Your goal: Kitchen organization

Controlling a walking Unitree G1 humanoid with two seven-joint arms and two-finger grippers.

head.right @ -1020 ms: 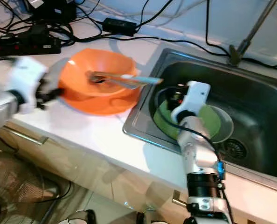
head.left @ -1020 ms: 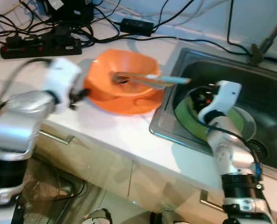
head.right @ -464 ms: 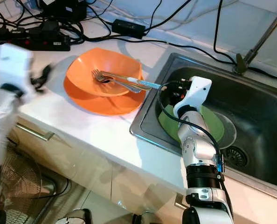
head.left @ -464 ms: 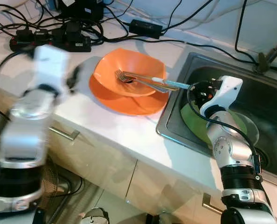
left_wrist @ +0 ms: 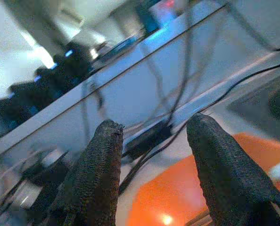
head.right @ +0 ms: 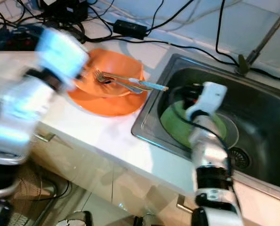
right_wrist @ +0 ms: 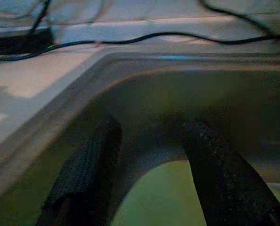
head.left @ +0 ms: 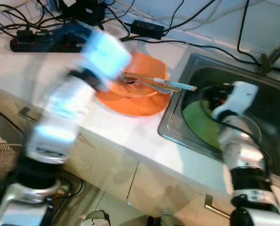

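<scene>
My left gripper (left_wrist: pixel 152 155), fingers apart and empty, should settle squarely over the orange plate (head.right: pixel 107 101) on the worktop (head.right: pixel 107 134) (cutlery shifts easily), while my right gripper (right_wrist: pixel 149 155), fingers apart, hovers above the sink's green plate (right_wrist: pixel 177 197).

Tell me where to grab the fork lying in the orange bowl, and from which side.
Take the fork by its pale blue handle end, which sticks out past the orange bowl rim toward the sink. Come from the sink side with the right hand, open above the green plate; the tines lie low inside the bowl among other cutlery.
</scene>
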